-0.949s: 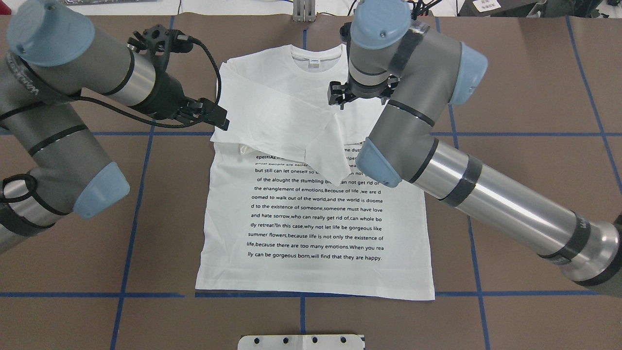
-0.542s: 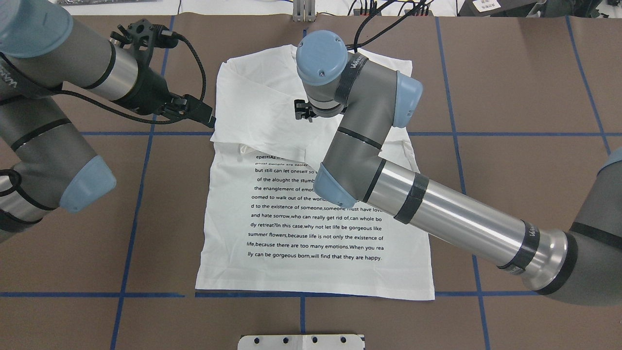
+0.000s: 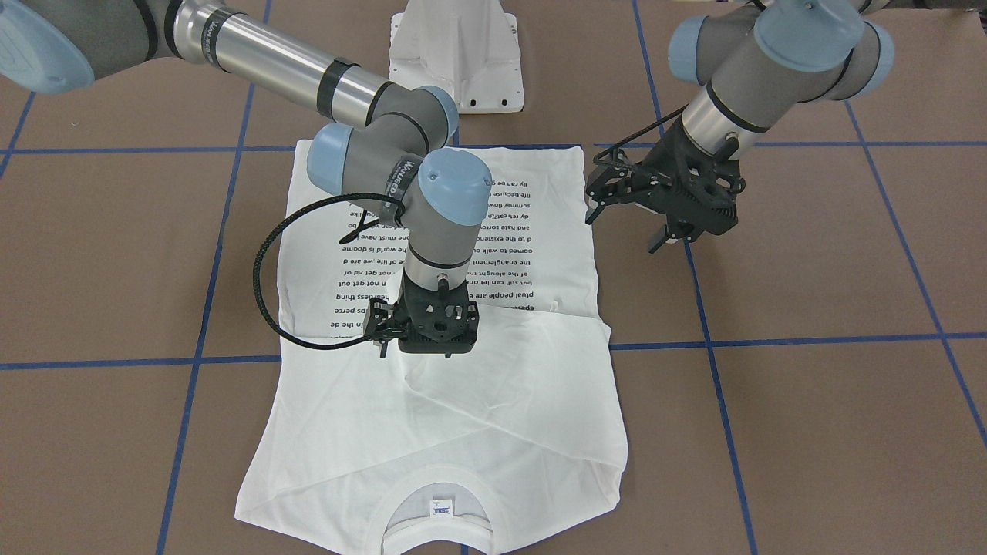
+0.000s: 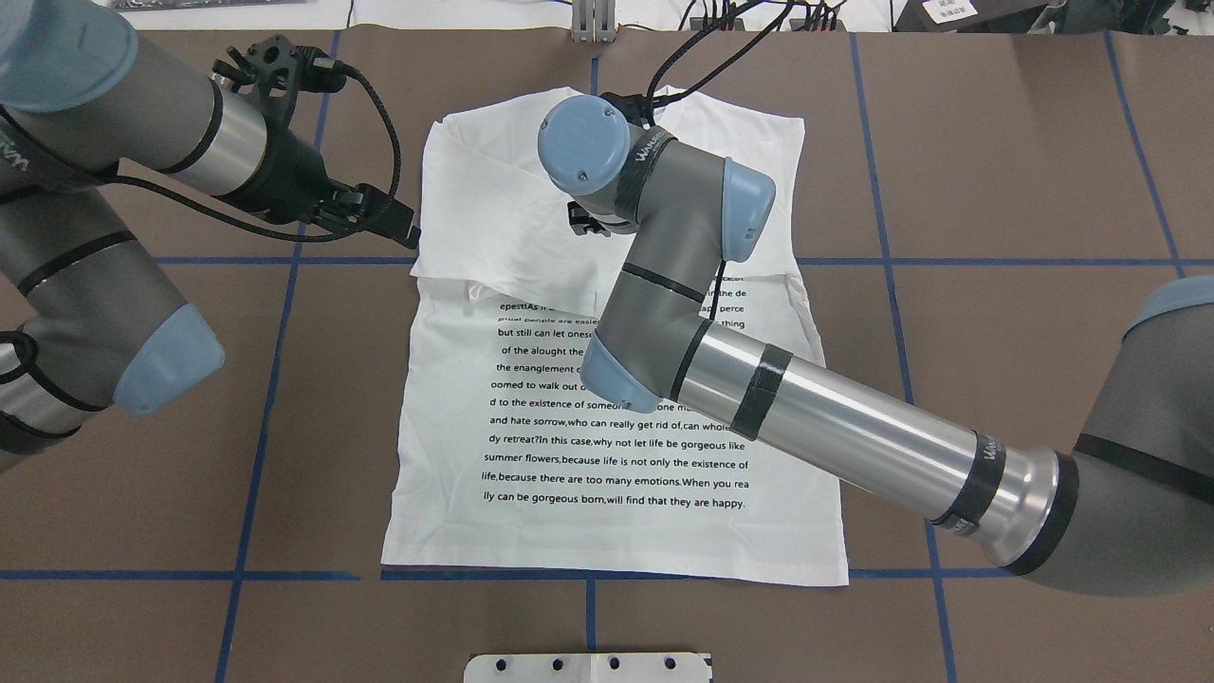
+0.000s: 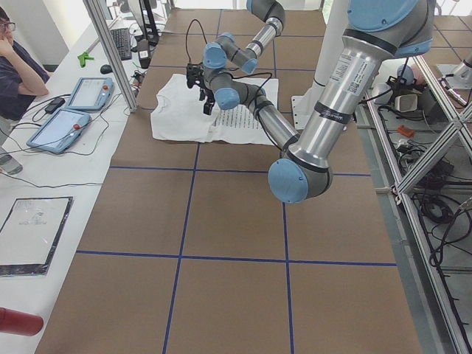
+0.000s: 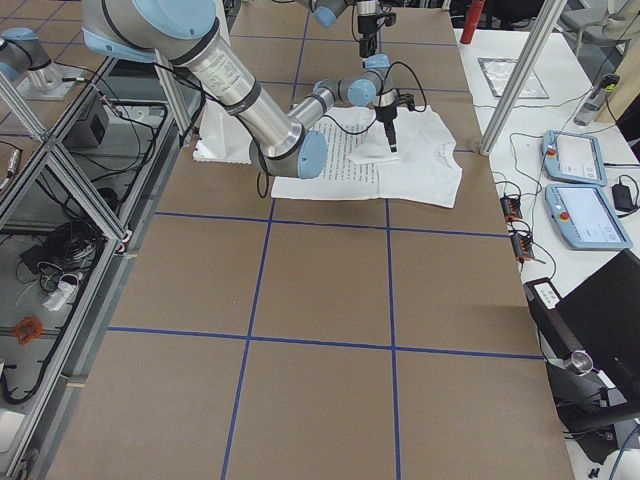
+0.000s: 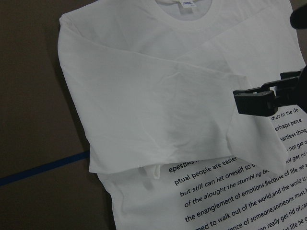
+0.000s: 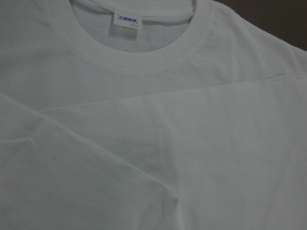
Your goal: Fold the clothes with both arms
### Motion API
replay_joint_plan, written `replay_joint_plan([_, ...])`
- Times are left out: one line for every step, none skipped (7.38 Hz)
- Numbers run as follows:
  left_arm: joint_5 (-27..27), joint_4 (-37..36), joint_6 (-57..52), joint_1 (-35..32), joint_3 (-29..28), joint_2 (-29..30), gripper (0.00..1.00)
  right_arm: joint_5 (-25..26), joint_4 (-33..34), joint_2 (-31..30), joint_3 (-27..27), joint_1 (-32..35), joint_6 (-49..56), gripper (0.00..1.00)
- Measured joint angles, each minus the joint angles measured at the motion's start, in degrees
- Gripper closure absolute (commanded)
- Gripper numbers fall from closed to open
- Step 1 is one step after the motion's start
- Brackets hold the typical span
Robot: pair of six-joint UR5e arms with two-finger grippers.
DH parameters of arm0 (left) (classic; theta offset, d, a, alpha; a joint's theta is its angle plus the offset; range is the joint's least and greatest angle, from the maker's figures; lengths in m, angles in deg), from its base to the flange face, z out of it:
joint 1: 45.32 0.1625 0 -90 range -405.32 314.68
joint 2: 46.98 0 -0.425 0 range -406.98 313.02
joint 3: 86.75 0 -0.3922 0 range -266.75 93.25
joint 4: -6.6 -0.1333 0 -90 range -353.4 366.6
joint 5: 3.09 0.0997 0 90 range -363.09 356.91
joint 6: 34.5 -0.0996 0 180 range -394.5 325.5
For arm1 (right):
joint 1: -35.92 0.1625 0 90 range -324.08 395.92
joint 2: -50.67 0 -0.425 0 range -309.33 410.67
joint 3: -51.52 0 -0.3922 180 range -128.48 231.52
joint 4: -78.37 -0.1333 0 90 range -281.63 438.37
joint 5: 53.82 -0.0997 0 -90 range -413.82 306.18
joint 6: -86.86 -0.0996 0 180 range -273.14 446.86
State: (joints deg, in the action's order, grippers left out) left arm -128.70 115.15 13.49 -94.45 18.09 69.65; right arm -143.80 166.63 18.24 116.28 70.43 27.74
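A white long-sleeved T-shirt point(image 4: 607, 531) lies flat on the brown desk point(image 4: 996, 171), printed side up. Its hem is toward the robot and its ribbed collar point(image 3: 436, 530) toward the far edge, where the small neck label point(image 3: 441, 509) shows. Sleeve cloth is folded in across the chest, and its diagonal edge covers the top lines of the black text point(image 4: 616, 465).

The right arm point(image 4: 835, 427) reaches across the garment from the robot's right. Its hand point(image 3: 426, 348) points down at a slight tilt over the folded sleeve, just below the collar, close above the cloth. The fingers are wide apart, but whether they touch the cloth cannot be told; the wrist camera there shows only white fabric and the neckline.

The left arm point(image 4: 114, 123) comes in on the other side. Its hand point(image 4: 402, 228) hangs just beside the shirt's edge, at the level of the fold and above the bare desk. Its fingers stand wide apart.

Blue tape lines point(image 3: 771, 339) mark the desk in a grid. A white pedestal base point(image 3: 456, 54) stands at the robot's edge, just past the hem. Beyond the desk's far edge, a seated person point(image 5: 16, 66) sits by two tablet-like controllers point(image 5: 65, 127).
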Motion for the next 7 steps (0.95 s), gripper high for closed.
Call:
replay_joint_plan([0.01,0.02,0.00,0.00,0.01,0.00,0.00,1.65,0.06,0.00,-1.03,-0.28,0.48,0.00])
replay_joint_plan([0.01,0.06,0.00,0.00,0.00,-0.03,0.00,2.94,0.11,0.00,-1.51,-0.56,0.80,0.00])
replay_joint_plan([0.01,0.08,0.00,0.04,-0.03,-0.06,0.00,3.62,0.12,0.00,-1.74,-0.69,0.86,0.00])
replay_joint_plan([0.01,0.08,0.00,0.07,-0.06,-0.07,0.00,4.17,0.09,0.06,-1.94,-0.72,0.67,0.00])
replay_joint_plan([0.01,0.11,0.00,0.11,-0.07,-0.08,0.00,4.67,0.08,0.09,-2.13,-0.75,0.44,0.00])
replay_joint_plan([0.01,0.15,0.00,0.14,-0.10,-0.09,0.00,5.34,0.05,0.09,-2.24,-0.87,0.28,0.00])
replay_joint_plan([0.01,0.16,0.00,0.19,-0.13,-0.09,0.00,6.21,0.01,0.09,-2.47,-1.04,0.20,0.00])
